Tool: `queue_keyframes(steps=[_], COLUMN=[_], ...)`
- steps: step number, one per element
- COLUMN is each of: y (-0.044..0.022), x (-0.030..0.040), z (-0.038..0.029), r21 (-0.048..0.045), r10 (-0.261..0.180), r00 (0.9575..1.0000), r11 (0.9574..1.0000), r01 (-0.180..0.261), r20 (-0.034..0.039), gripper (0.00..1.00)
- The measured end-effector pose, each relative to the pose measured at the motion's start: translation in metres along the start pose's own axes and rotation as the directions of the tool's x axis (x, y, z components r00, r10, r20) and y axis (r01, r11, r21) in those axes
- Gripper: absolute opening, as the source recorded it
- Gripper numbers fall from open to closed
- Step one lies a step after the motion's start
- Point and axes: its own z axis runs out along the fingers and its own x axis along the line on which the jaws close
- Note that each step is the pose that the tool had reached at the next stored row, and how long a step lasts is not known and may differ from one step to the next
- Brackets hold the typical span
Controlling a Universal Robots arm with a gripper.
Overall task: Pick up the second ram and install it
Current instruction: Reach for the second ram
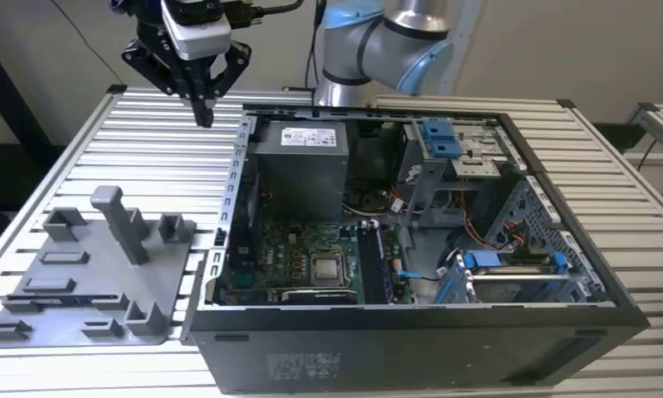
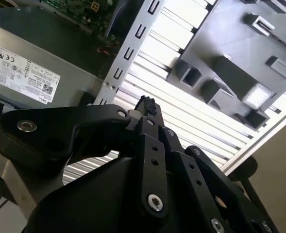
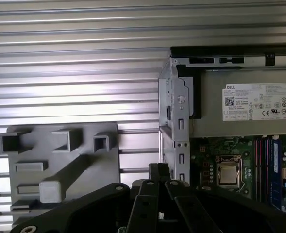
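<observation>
Open computer case (image 1: 397,352), grey holder plate (image 1: 93,286), slatted table (image 1: 143,157)

Silver arm (image 1: 403,33) with pale blue joint caps, black screw-studded tool (image 1: 205,116)

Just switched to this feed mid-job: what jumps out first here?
The open PC case dominates the exterior view's centre and right, its motherboard exposed. The gripper hangs shut and empty above the slatted table, near the case's corner at the exterior view's upper left. A grey holder plate with upright posts lies at that view's left.
</observation>
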Motion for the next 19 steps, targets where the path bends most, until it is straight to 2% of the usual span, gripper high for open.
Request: queue_keyframes(steps=[9,19], y=[-0.0014,-0.0025], x=[0.0253,0.0462], z=[-0.0004,-0.0007], r21=[0.0,0.0], r10=[-0.002,-0.003], r00=[1.0,1.0], r11=[1.0,1.0], r01=[0.002,0.003], r20=[-0.0001,-0.0004], gripper=[0.11,0.11])
